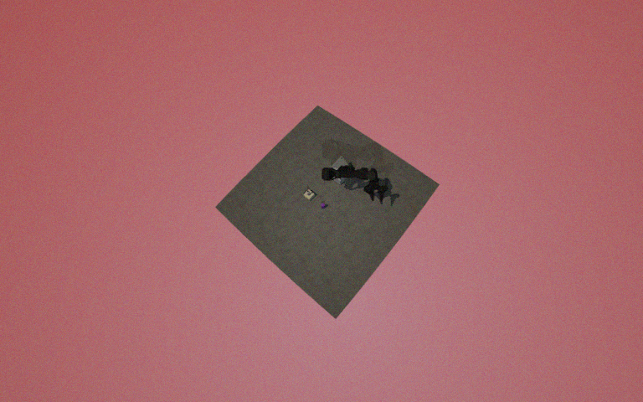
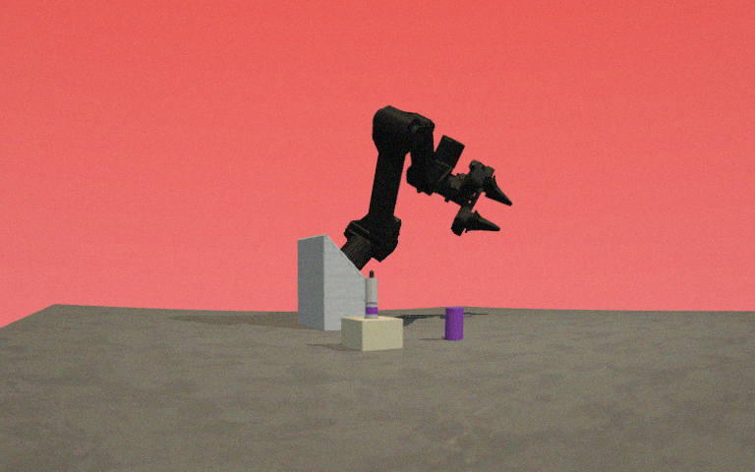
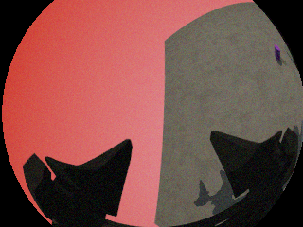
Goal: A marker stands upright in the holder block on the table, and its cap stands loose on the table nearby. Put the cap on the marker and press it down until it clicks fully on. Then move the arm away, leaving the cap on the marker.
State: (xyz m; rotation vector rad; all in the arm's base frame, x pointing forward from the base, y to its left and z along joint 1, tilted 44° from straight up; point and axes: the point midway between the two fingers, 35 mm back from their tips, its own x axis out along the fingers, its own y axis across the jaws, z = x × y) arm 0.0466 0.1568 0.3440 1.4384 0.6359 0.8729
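Note:
A marker [image 2: 371, 290] with a dark tip, a white body and a purple band stands upright and uncapped in the cream holder block [image 1: 309, 196] [image 2: 380, 334]. The purple cap [image 1: 323, 205] [image 2: 454, 323] [image 3: 277, 53] stands upright on the table, a short way from the block, to its right in the exterior view; it shows near the upper right edge of the wrist view. My gripper [image 1: 377, 201] [image 2: 504, 216] [image 3: 173, 140] is open and empty. It hangs high above the table, off to the side of the cap and farther from the block. The wrist view does not show the marker or block.
The grey-brown table [image 1: 325, 254] [image 2: 195, 403] [image 3: 204, 80] has its edge in all three views. The pale wedge-shaped arm base [image 2: 341, 301] stands behind the block in the exterior view. The black arm [image 2: 387, 184] rises from it and bends over toward the right. Its shadow lies on the table.

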